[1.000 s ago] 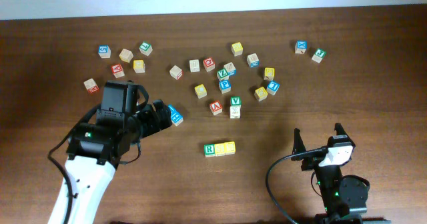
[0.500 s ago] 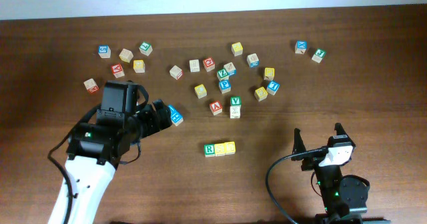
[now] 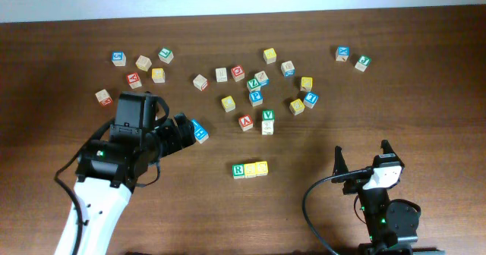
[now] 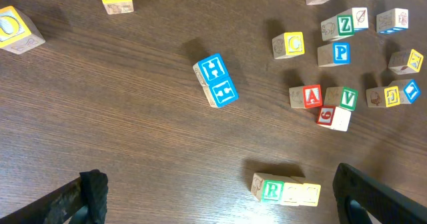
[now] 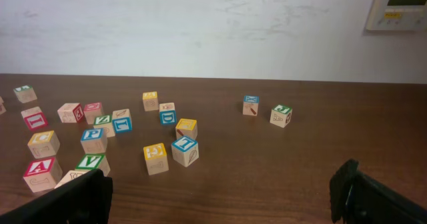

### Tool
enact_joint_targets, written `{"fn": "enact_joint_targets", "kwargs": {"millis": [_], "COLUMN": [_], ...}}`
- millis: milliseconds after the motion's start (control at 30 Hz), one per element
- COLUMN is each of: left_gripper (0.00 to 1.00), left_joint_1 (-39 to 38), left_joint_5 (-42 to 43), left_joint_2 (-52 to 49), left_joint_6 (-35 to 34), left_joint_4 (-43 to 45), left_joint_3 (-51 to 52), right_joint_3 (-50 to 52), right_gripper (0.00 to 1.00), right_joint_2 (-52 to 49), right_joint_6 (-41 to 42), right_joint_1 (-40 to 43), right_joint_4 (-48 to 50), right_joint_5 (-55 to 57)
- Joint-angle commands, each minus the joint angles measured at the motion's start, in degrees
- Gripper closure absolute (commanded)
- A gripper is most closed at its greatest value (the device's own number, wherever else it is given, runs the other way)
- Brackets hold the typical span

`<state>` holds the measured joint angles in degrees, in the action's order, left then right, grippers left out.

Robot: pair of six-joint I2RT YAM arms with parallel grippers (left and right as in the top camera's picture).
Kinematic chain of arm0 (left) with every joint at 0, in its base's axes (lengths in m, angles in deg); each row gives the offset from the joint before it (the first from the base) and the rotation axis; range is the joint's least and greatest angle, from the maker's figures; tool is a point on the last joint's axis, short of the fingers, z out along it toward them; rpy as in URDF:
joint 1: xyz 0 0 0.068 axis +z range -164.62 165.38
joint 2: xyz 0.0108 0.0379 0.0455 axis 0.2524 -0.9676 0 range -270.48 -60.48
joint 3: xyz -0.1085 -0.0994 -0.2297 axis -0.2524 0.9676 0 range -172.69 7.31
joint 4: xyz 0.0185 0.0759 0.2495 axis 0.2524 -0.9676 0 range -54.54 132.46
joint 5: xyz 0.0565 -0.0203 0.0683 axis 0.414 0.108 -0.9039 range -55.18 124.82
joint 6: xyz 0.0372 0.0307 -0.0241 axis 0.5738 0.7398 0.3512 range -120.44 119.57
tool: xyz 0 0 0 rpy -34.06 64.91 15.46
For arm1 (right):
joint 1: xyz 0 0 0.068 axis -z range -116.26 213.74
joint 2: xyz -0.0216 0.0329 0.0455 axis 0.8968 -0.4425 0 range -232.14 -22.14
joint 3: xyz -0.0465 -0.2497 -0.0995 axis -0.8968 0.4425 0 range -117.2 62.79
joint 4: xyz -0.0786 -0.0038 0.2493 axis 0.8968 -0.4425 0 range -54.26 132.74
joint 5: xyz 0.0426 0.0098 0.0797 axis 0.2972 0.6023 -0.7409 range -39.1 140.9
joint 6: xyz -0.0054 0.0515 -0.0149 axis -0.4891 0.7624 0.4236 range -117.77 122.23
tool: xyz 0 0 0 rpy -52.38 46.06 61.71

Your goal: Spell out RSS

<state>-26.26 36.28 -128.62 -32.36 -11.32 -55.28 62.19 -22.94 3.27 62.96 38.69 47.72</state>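
A row of three blocks (image 3: 250,169) lies at the table's front middle: a green R block (image 4: 270,189) and two yellow blocks (image 4: 304,194) touching it on its right. My left gripper (image 3: 184,129) is open and empty, up and left of the row, next to a blue block (image 3: 200,131) that also shows in the left wrist view (image 4: 215,81). My right gripper (image 3: 362,158) is open and empty at the front right, well apart from the row.
Many loose letter blocks lie scattered across the back half of the table, among them a red A (image 3: 245,122), a green V (image 3: 267,116), a blue P (image 3: 256,98) and a far-right pair (image 3: 352,58). Bare wood surrounds the right gripper.
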Motion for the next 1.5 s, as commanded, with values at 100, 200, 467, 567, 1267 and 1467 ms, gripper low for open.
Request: {"fn": "enact_joint_targets", "kwargs": {"millis": [100, 200, 467, 567, 1267, 1467], "left_gripper": [0.01, 0.01, 0.01, 0.01, 0.01, 0.01], "left_joint_1": [1.09, 4.42, 8.59, 8.59, 8.81, 9.99], "left_joint_5": [-1.86, -1.9, -0.83, 2.25, 1.99, -2.54], "left_joint_2": [1.75, 5.9, 29.88, 42.03, 67.87, 67.87], "left_joint_6": [0.33, 0.35, 18.25, 27.06, 33.4, 29.57], "left_joint_4": [-0.39, -0.55, 11.3, 16.55, 53.13, 49.05], "left_joint_3": [-0.48, 1.03, 17.88, 25.16, 62.1, 62.1], "right_joint_3": [0.28, 0.28, 0.28, 0.28, 0.28, 0.28], "right_gripper": [0.02, 0.02, 0.02, 0.02, 0.02, 0.02], "right_joint_2": [0.61, 0.61, 0.59, 0.61, 0.61, 0.59], "right_joint_6": [-0.13, -0.13, -0.13, -0.13, -0.13, -0.13], "right_joint_1": [0.48, 0.48, 0.48, 0.48, 0.48, 0.48], "right_joint_4": [-0.28, -0.31, -0.31, -0.31, -0.31, -0.28], "right_joint_5": [0.46, 0.44, 0.46, 0.46, 0.44, 0.46]}}
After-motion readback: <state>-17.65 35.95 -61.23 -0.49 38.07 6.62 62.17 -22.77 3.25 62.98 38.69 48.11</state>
